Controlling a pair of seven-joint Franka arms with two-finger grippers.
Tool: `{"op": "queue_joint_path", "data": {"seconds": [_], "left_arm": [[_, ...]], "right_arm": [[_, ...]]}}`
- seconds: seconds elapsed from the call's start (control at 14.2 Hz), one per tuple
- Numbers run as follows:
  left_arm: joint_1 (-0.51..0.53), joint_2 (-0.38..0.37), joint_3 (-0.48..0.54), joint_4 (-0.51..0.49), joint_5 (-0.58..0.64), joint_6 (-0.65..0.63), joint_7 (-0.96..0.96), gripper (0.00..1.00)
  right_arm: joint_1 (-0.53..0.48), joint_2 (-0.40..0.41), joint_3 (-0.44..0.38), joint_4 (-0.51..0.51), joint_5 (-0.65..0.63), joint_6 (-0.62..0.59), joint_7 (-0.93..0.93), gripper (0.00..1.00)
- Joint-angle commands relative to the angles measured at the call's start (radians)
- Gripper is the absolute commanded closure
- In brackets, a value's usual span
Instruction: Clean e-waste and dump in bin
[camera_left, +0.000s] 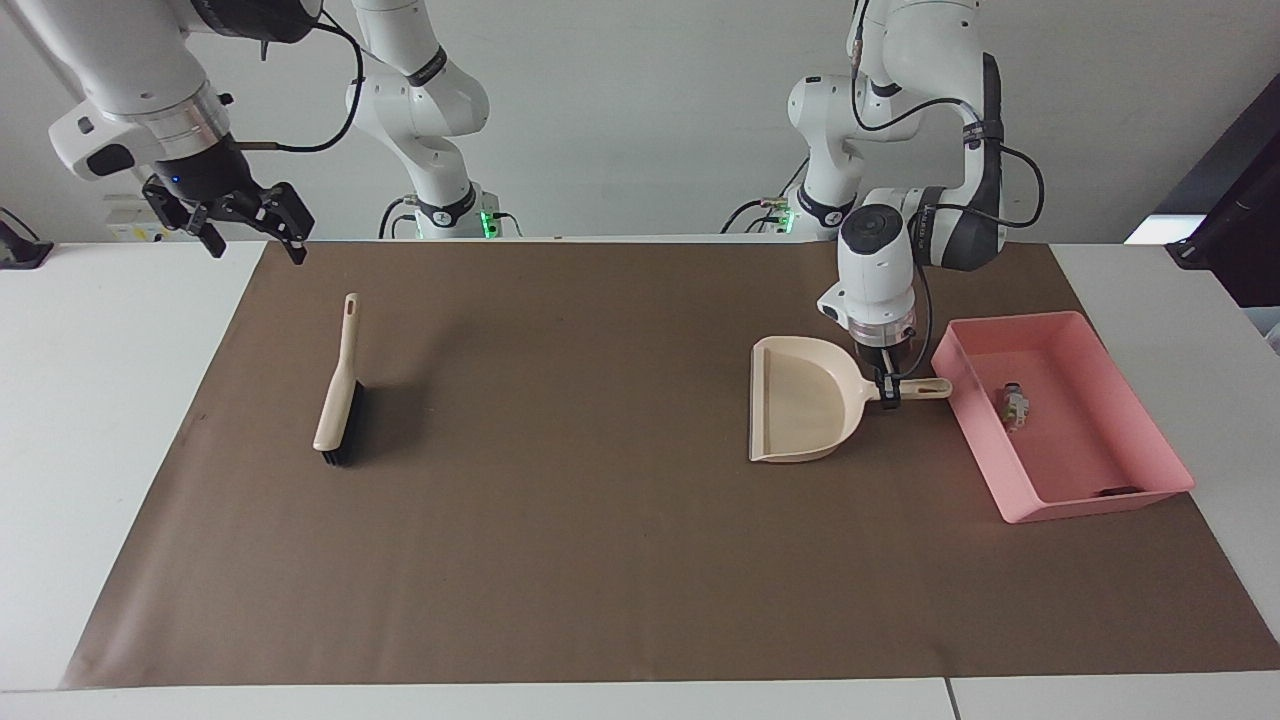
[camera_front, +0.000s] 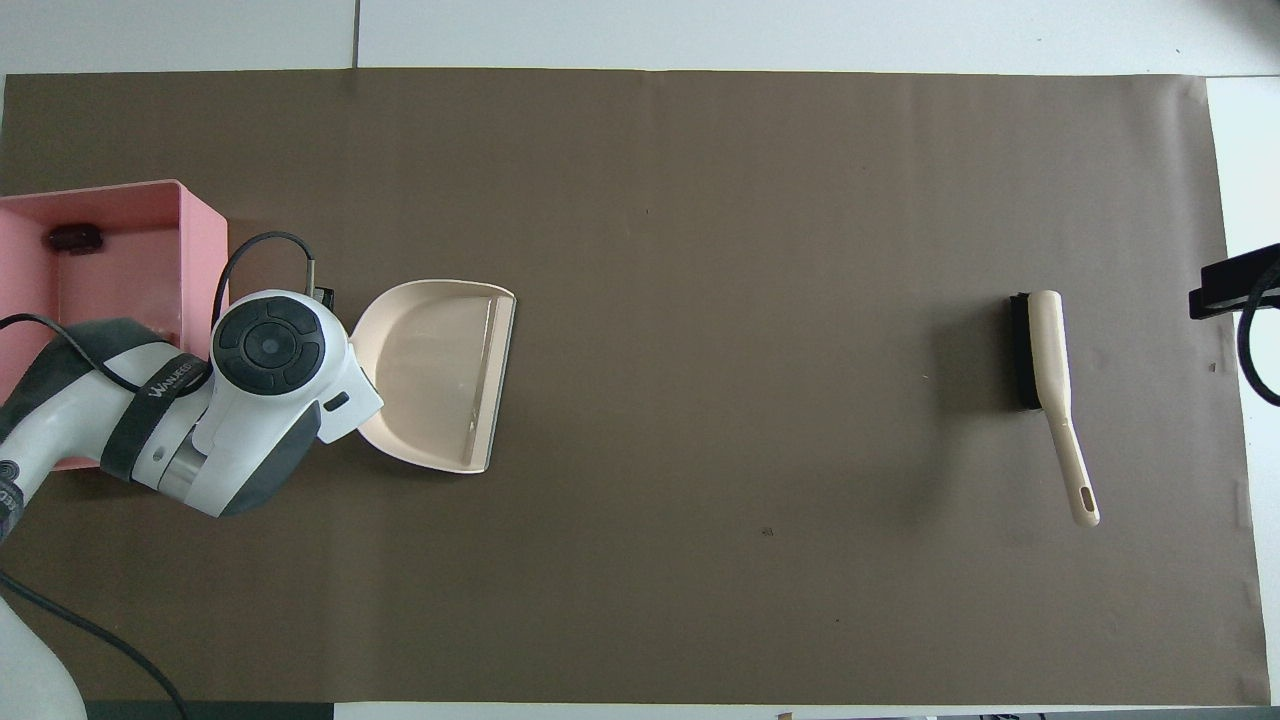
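the mat (camera_left: 600, 520) over the table (camera_left: 110, 420) is plain dull brown, with no pattern, and the table is white at its edges. the dustpan (camera_left: 800, 410) is cream beige all over, handle included. the bin (camera_left: 1100, 505) is a flat salmon pink; inside it a small whitish piece of e-waste (camera_left: 1015, 408) shows what may be an orange mark, and a dark bit sits in one corner. the brush (camera_left: 338, 385) has a cream handle and black bristles. both arms are white with dark grey bands and black cables; the left gripper (camera_left: 888, 392) and the right gripper (camera_left: 250, 232) are black.
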Motion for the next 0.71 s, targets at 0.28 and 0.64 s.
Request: {"op": "queue_joint_path", "data": {"seconds": [0.28, 0.64], "left_arm": [[-0.036, -0.043, 0.014, -0.031, -0.016, -0.01, -0.007, 0.11], [0.016, -0.158, 0.015, -0.025, -0.039, -0.076, -0.131, 0.03]], "right_arm": [[0.024, 0.002, 0.0, 0.018, 0.003, -0.014, 0.011, 0.01], [0.069, -0.01, 0.003, -0.014, 0.006, -0.003, 0.101, 0.01]]}}
